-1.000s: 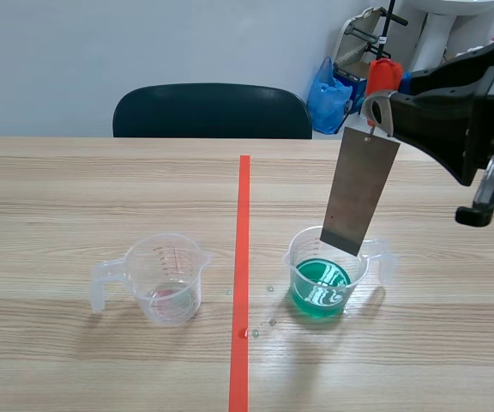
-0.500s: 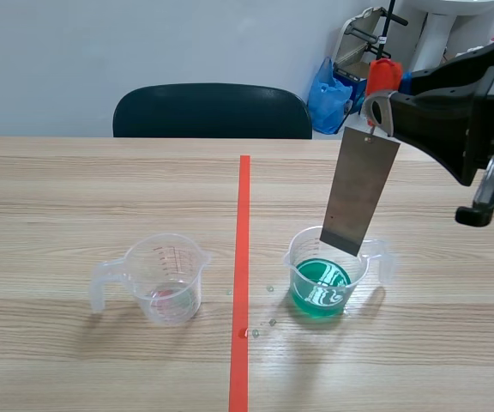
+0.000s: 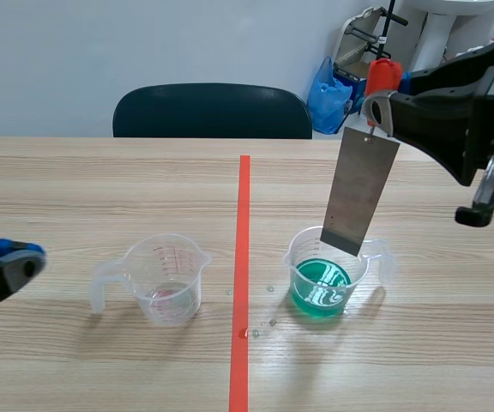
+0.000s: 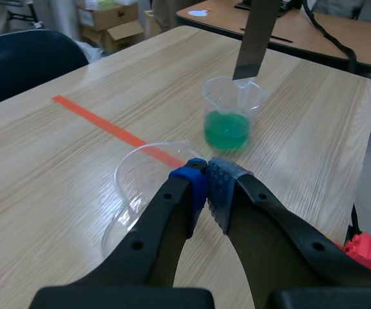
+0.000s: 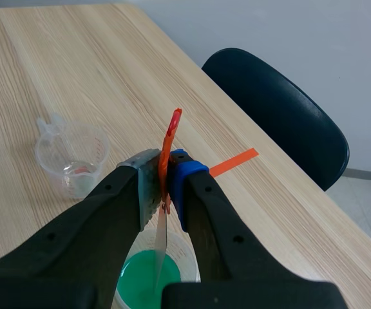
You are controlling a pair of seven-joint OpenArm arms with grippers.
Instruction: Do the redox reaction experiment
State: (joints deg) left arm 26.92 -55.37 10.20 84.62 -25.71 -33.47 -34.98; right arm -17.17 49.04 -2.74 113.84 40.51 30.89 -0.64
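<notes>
Metal plate (image 3: pixel 360 196) hangs just over the green cup (image 3: pixel 324 273), pinched tight by the right hand (image 5: pixel 165 183). Left hand (image 4: pixel 206 177) is closed on nothing. Next, I think, open the left hand at the clear beaker to grasp it.

Cut off by the scene view's edge: all of the left gripper (image 3: pixel 26 260) but its tip; too small to read: the scale on the clear beaker (image 3: pixel 168 279); half hidden behind the fingers of the right gripper (image 5: pixel 165 168): the green beaker (image 5: pixel 148 281); cannot tell whether the metal plate (image 3: pixel 360 193) touches the liquid.
</notes>
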